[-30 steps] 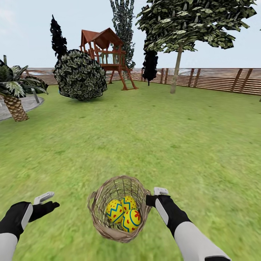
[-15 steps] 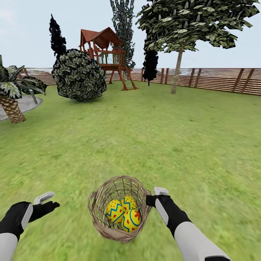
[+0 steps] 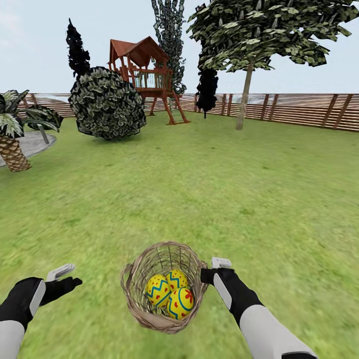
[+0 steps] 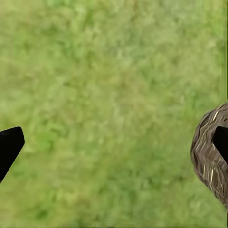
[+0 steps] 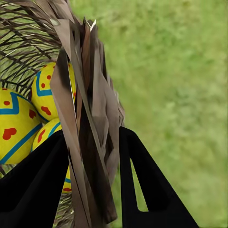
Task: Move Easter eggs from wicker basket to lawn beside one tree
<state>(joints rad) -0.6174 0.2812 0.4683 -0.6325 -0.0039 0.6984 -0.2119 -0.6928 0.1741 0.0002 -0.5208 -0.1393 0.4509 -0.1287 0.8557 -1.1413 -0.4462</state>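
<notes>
The three Easter eggs lie inside the wicker basket, which hangs low and near in the head view, tilted, between the two arms over the lawn.

Left to right in the head view: a palm stands at the far left edge beside a grey paved patch; the left gripper hovers near left, apart from the basket; then a round dark bush, the red-brown play tower, tall dark narrow trees, and the tree with its pale trunk, far right of centre before the slat fence. The right gripper touches the basket's right rim.

The left wrist view adds that the left gripper's fingers stand wide apart over bare grass, with the basket's side just beside one fingertip. The right wrist view shows what the head view hides: the right gripper is clamped across the woven rim, one finger inside by the eggs, one outside.

Against the earlier head pictures, the palm and bush sit further left in the picture, a shift of the whole view; basket, eggs and both grippers keep their places relative to the camera.
</notes>
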